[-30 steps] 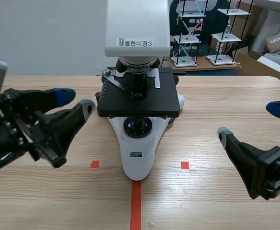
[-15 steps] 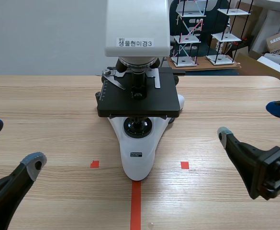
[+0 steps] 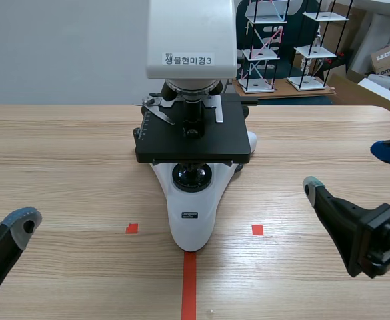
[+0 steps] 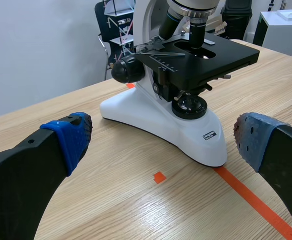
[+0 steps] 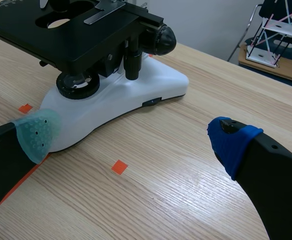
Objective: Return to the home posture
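Left gripper is hanging low over the near left of the table, fingers spread wide and gripping nothing. In the scene view only one of its padded fingertips is showing. Right gripper is sitting low at the near right, likewise spread wide and empty. Both are standing well apart from the microscope. It is occupying the middle of the table with its base pointing toward the robot, at the head of the tape line, and a tape square is lying to each side.

Judgement: the home posture is looking close to reached, and risk is looking slight. An arm swinging inward while settling would be striking the focus knob or the stage, and could be shifting or tipping the instrument. A drop too low would be dragging a pad along the wood.

Surface is showing pale wood grain, flat and dry. Beyond the far edge a plain wall is standing at the left, while a wire rack and cardboard boxes are crowding the right.
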Controlling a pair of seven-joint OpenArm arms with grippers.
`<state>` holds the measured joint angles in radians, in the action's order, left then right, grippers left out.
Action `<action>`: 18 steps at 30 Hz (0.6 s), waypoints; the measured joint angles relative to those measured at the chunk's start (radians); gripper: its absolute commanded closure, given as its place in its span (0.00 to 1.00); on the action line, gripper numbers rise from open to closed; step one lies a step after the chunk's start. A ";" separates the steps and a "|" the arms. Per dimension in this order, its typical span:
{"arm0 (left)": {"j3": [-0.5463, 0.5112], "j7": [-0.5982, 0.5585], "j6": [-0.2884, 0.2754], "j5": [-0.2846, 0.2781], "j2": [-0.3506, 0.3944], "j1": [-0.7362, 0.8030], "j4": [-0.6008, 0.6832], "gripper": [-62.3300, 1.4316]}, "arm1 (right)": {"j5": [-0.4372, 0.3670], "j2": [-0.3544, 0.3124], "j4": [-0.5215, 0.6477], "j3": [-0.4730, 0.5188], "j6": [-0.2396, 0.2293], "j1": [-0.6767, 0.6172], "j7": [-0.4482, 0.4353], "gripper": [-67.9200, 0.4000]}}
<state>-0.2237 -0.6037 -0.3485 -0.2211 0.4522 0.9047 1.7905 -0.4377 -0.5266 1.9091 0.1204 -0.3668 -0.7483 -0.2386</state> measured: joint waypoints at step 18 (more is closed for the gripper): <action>0.000 -0.034 -0.003 -0.003 0.000 0.032 0.000 0.04 | 0.000 0.000 0.000 0.000 0.000 0.000 0.000 0.04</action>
<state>-0.2237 -0.6376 -0.3519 -0.2241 0.4522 0.9371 1.7905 -0.4377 -0.5266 1.9091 0.1204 -0.3668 -0.7483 -0.2382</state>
